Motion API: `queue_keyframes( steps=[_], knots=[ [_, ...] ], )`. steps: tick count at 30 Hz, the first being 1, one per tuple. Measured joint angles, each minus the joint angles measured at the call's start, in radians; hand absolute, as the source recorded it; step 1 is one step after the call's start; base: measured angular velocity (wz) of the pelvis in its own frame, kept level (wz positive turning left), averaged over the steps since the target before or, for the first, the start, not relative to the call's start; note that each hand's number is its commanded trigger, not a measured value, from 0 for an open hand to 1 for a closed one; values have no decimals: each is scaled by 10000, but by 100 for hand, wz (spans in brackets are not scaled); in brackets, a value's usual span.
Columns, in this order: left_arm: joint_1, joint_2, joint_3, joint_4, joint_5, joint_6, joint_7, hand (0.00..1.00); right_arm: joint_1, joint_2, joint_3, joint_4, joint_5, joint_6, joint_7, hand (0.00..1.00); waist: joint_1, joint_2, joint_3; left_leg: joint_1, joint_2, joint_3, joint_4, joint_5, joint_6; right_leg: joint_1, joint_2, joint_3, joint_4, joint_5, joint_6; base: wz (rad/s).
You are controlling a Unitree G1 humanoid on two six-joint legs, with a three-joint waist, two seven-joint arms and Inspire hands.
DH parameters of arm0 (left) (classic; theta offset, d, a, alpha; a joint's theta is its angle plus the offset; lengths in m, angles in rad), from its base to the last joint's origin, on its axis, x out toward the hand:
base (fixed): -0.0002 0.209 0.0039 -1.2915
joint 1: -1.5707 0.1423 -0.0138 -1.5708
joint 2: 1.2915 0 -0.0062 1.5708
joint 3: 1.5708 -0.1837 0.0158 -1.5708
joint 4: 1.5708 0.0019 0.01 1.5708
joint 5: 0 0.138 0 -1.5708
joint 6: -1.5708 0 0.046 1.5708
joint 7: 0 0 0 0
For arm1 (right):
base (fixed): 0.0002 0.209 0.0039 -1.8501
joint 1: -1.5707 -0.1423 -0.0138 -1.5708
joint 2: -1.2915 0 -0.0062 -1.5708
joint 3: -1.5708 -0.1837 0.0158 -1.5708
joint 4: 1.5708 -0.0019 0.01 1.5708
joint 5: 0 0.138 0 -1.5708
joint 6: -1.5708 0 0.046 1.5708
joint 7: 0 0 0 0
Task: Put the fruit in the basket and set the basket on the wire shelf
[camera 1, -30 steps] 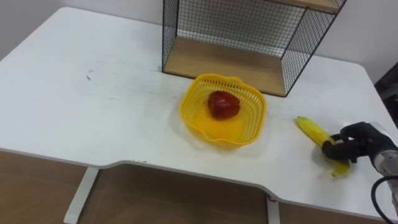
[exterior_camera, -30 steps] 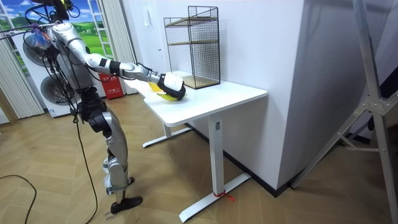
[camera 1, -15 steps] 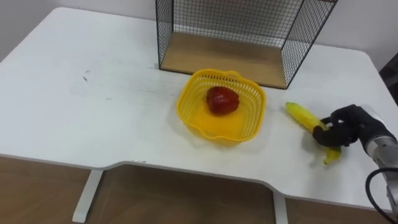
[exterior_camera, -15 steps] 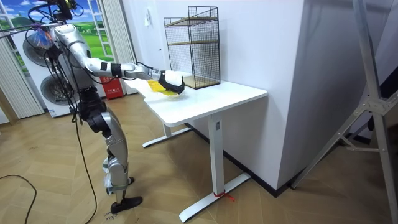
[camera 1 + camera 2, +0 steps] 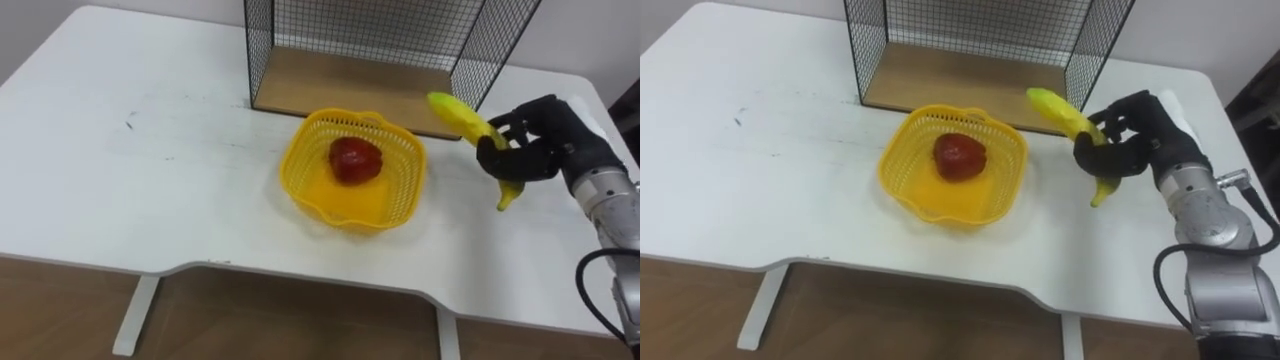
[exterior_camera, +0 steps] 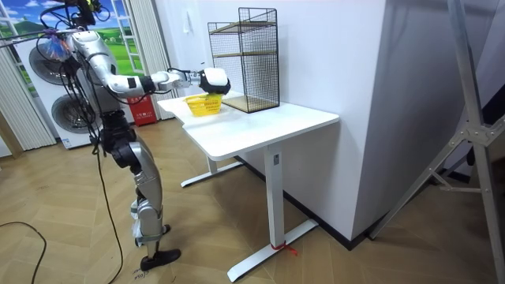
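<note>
Left eye view puts the right hand (image 5: pixel 535 145) over the right side of the table (image 5: pixel 120 200). Its dark fingers are curled round the lower half of a banana (image 5: pixel 458 116). The banana slants up and away to the hand's left, with its stem end hanging below the fingers, and it looks to be held clear of the tabletop. By my reading the step in hand is carrying this banana to the basket; it is not yet inside.

Just to the hand's left, near the banana's upper tip but apart from it, the yellow basket (image 5: pixel 345 200) sits upright on the table. It holds a single red fruit (image 5: pixel 356 160), lying toward the far side, and the near part of its floor is bare.

The next move calls for bringing the hand leftward until the banana is over that bare part, lowering it, and only then relaxing the fingers. Being long, the banana should go in beside the red fruit and not end up propped on the wavy rim.

Beyond the hand and to its left stands the wire shelf (image 5: pixel 330 80), its wooden bottom board bare. Its open front faces the basket, which goes there afterwards.

In the room view the robot stands at the table's edge with one arm stretched out over it.
</note>
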Motion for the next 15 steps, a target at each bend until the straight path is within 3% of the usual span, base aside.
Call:
queue_keyframes(
  steps=[7, 15],
  knots=[
    [80, -160, 1, 50, 18, -56, -35, 0, 61, -1, 3, -1495, -429, -78, 45, 100, -34, 29, 11, 107, -1, 30, -190, 14, -8, 13, 17, 126, -19, -4, 4, -2],
    [71, -199, -8, -153, 15, -57, -221, 0, 59, 19, 19, -1814, -704, -76, 286, 100, 51, 24, 6, 88, -1, -40, -164, 17, -3, -1, 7, 100, 6, -4, 5, 0]
  ],
)
